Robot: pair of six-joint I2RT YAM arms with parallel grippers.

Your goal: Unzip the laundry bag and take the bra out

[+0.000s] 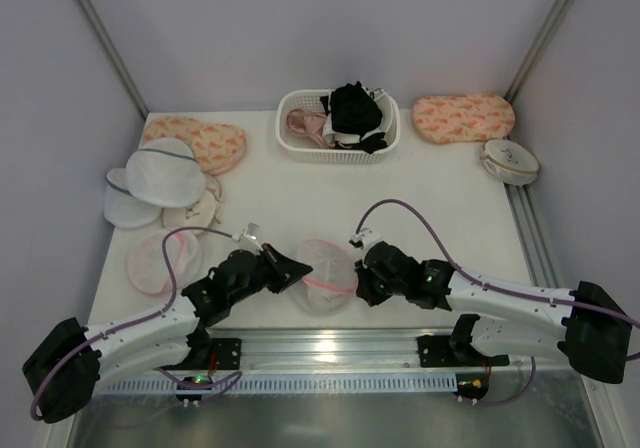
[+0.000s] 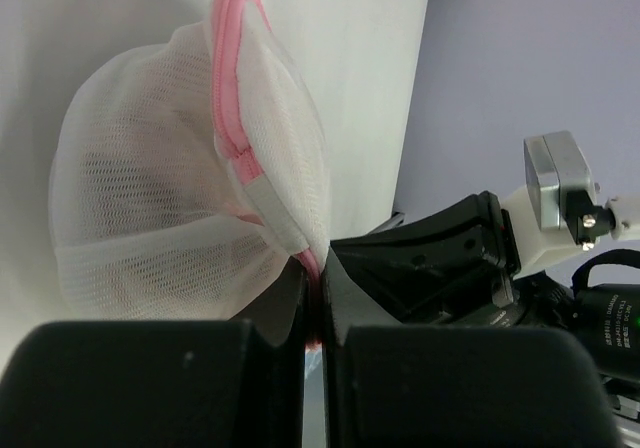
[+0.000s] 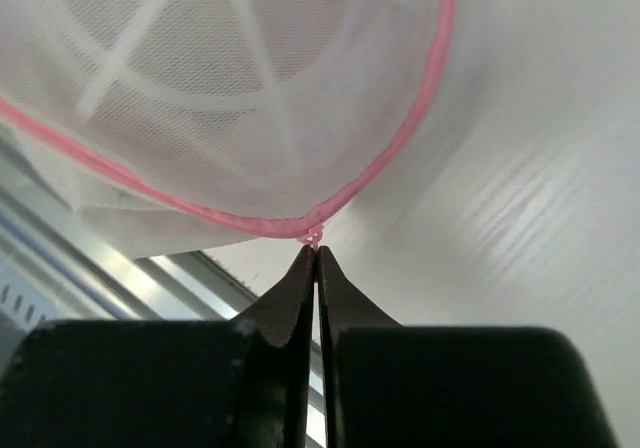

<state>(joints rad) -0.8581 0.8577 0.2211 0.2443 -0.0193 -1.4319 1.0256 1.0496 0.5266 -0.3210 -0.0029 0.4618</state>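
Note:
The laundry bag, a round white mesh pouch with a pink zip rim, lies near the table's front edge between both grippers. My left gripper is shut on the bag's pink rim at its left side; in the left wrist view the rim runs down into the closed jaws, with the mesh dome bulging beyond. My right gripper is shut on the small pink zip pull at the rim, just at its fingertips. The bra is hidden inside the mesh; only a faint shadow shows.
A white basket at the back holds a black garment and a pale pink one. Larger white mesh bags and another pink-rimmed pouch lie at the left. A cream round case sits back right. The metal rail borders the front.

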